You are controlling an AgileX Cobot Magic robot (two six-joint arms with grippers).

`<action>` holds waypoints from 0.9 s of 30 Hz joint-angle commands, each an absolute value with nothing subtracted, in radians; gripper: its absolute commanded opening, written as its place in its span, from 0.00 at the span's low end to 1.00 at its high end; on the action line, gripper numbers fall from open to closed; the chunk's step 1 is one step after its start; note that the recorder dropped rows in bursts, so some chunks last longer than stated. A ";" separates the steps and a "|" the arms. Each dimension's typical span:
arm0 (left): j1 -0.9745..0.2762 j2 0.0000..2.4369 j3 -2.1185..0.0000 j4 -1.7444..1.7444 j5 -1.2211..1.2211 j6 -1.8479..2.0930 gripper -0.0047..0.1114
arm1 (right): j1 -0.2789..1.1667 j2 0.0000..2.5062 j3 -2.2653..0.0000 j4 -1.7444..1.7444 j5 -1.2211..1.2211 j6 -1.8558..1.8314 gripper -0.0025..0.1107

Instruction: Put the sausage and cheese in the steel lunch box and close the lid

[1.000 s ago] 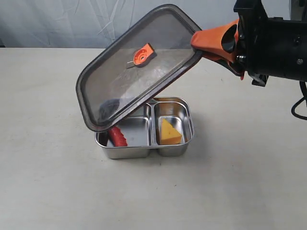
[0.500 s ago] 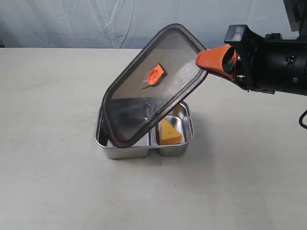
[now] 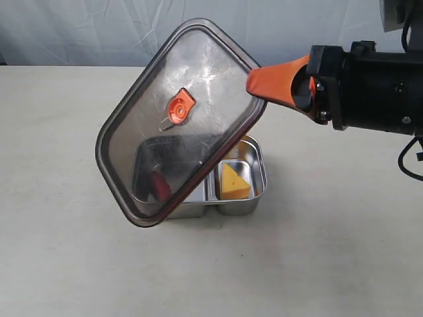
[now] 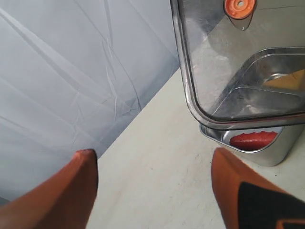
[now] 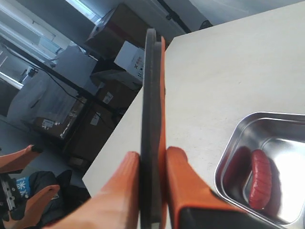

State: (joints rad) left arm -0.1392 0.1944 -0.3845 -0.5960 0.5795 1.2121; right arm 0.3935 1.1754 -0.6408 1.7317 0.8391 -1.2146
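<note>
Right tool pinches the lid at its upper-right edge, and the lid hangs tilted over the steel lunch box at centre frame on the tabletop. The sausage lies in the left compartment (seen through the lid), the cheese in the right. Left tool gapes wide, holding nothing.

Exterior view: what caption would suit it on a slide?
Right tool holds the tilted lid over the steel lunch box, sausage and cheese already in separate compartments.
</note>
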 commanded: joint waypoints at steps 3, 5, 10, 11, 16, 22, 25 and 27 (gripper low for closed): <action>-0.143 0.187 -0.387 -0.611 0.580 1.206 0.59 | 0.398 1.139 -0.641 1.744 0.819 -1.230 0.01; -0.143 0.187 -0.387 -0.611 0.580 1.206 0.59 | 0.398 1.125 -0.641 1.744 0.803 -1.228 0.01; -0.143 0.187 -0.387 -0.611 0.580 1.206 0.59 | 0.398 1.088 -0.641 1.744 0.803 -1.228 0.01; -0.143 0.187 -0.387 -0.611 0.580 1.206 0.59 | 0.398 1.084 -0.641 1.744 0.811 -1.228 0.01; -0.143 0.187 -0.387 -0.611 0.576 1.206 0.59 | 0.398 1.053 -0.641 1.744 0.816 -1.226 0.01; -0.143 0.187 -0.387 -0.611 0.576 1.206 0.59 | 0.398 1.051 -0.639 1.744 0.839 -1.232 0.01; -0.143 0.187 -0.387 -0.611 0.576 1.206 0.59 | 0.398 1.044 -0.639 1.744 0.835 -1.232 0.01; -0.143 0.187 -0.387 -0.611 0.576 1.206 0.59 | 0.398 1.014 -0.639 1.744 0.791 -1.225 0.01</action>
State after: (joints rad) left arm -0.1392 0.1944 -0.3845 -0.5960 0.5795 1.2121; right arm 0.3935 1.0468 -0.6408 1.7317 0.8148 -1.2238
